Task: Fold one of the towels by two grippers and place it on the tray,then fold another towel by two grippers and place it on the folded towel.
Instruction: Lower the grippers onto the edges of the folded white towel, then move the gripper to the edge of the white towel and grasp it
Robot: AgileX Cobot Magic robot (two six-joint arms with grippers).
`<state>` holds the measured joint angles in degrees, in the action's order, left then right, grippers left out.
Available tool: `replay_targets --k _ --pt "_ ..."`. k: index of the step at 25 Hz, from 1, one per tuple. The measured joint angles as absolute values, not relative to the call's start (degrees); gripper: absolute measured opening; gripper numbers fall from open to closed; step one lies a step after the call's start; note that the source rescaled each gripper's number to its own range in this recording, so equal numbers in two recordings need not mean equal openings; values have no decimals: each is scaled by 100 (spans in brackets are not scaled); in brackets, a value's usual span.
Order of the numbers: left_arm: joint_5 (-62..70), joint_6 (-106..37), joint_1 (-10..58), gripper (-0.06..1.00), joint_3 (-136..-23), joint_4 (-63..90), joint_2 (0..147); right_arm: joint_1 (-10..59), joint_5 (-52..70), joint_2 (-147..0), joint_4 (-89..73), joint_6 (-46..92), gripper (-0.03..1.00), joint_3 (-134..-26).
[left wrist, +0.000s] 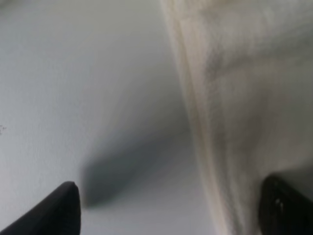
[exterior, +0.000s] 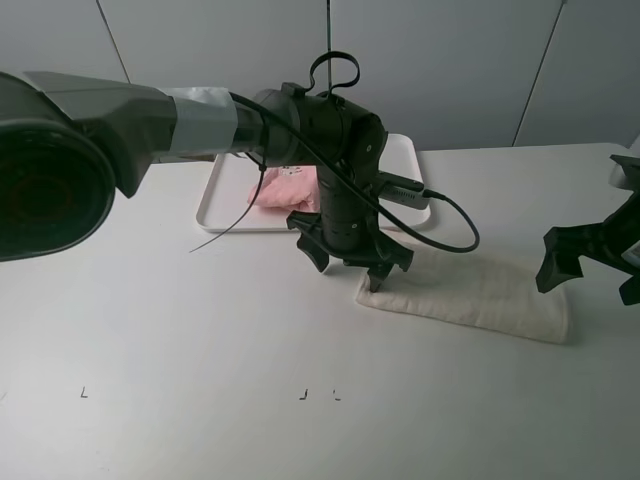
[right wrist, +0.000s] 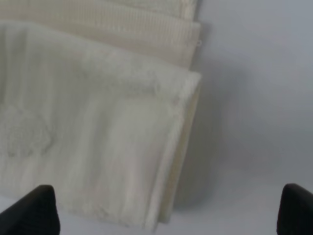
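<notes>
Now the cream towel [exterior: 470, 295] lies folded once just beside the tray [exterior: 215, 205], which holds the pink towel [exterior: 285, 190]. Its long axis spans both claws: left claw [exterior: 348, 268] gaping over the tray-side end, right claw [exterior: 590, 275] gaping at the far end.

Your left hand [exterior: 348, 262] hangs open, low over one end of the cream towel [exterior: 470, 295]. The towel lies as a long strip on the bench [exterior: 200, 330], running from that hand across to your right hand [exterior: 592, 270], which is also spread open just beside the strip's other end. Behind the left hand sits the white tray [exterior: 225, 215], with the pink towel [exterior: 285, 188] bunched on it.
</notes>
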<state>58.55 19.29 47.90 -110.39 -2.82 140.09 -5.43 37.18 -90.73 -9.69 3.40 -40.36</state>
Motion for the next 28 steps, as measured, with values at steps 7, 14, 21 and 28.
replay_targets --k 7,14,21,28 --pt "6272 1932 4790 94 -11044 -385 14009 -543 3899 -9560 -969 340 96 -4513" --pt "6578 1968 4790 94 -11053 -385 14009 -543 3993 -9919 -1016 402 95 -4552" --pt "6614 1991 4790 94 -11053 -394 14009 -531 3961 -10089 -1450 690 95 -4552" --pt "6614 1991 4790 94 -11053 -394 14009 -29 3742 -10168 -1450 721 95 -4552"
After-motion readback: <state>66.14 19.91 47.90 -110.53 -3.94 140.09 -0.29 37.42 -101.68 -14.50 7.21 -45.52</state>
